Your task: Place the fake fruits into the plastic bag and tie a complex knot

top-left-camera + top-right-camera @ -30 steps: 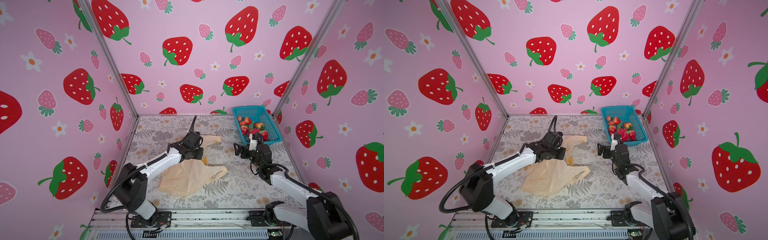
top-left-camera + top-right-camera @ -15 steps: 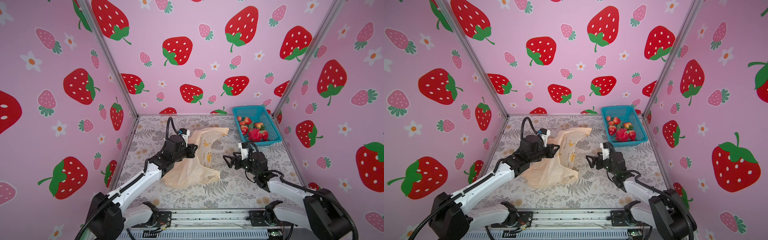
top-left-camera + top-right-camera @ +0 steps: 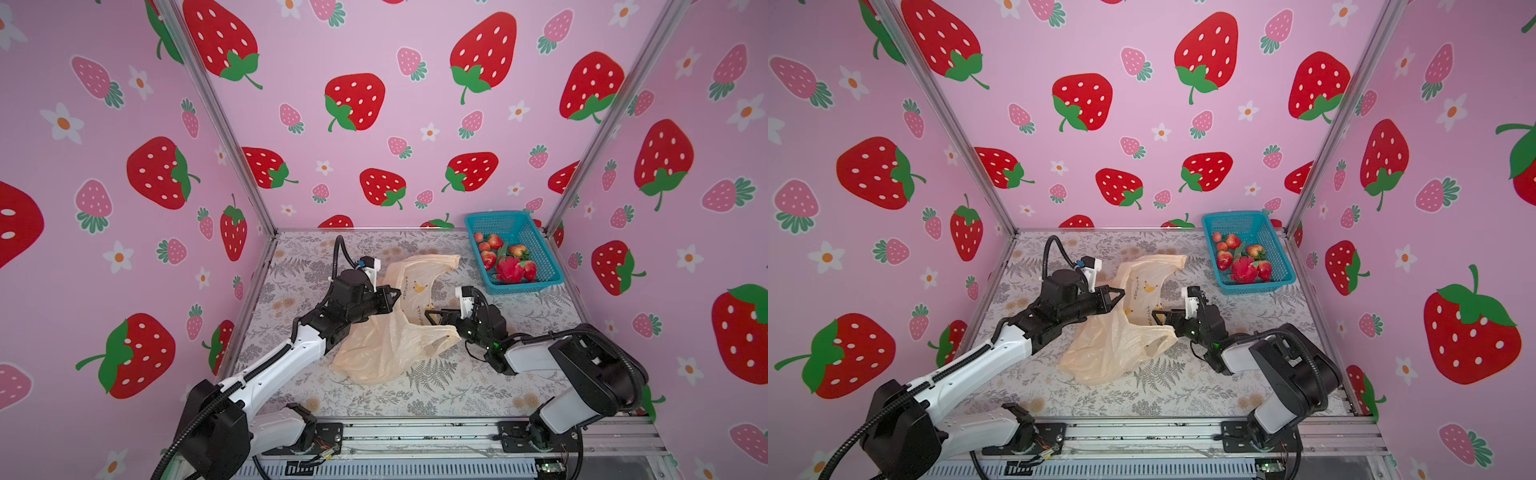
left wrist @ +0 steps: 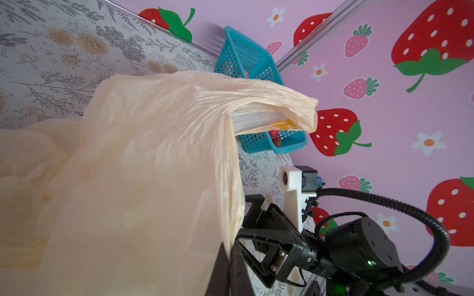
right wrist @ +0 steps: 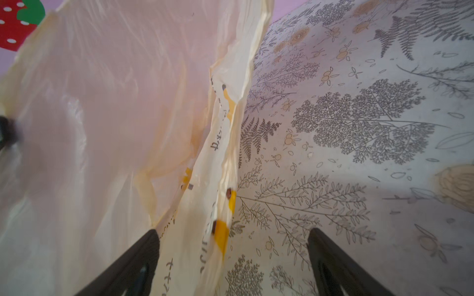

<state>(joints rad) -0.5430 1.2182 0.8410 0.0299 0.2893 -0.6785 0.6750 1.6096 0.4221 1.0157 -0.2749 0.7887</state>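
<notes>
The plastic bag [image 3: 390, 340] [image 3: 1113, 345] is a peach film with banana prints, its lower part slumped on the table. My left gripper [image 3: 397, 293] [image 3: 1121, 293] [image 4: 228, 252] is shut on the bag's upper rim and holds it raised. My right gripper [image 3: 430, 313] [image 3: 1156, 314] [image 5: 232, 233] is open, its fingers [image 5: 138, 258] straddling the bag's opposite printed edge [image 5: 220, 153] without pinching it. The fake fruits [image 3: 505, 262] [image 3: 1241, 259] all lie in the blue basket, apart from both grippers. One bag handle [image 4: 282, 102] sticks up toward the basket.
The blue mesh basket [image 3: 494, 216] [image 3: 1233, 216] [image 4: 246, 56] stands in the back right corner against the wall. Pink strawberry walls close in three sides. A floral table sheet [image 5: 359, 128] lies under everything, and an aluminium rail [image 3: 415, 432] runs along the front.
My left gripper has pulled the bag up. My right gripper has left the basket side, swung to the bag's edge, and its jaws have narrowed slightly.
</notes>
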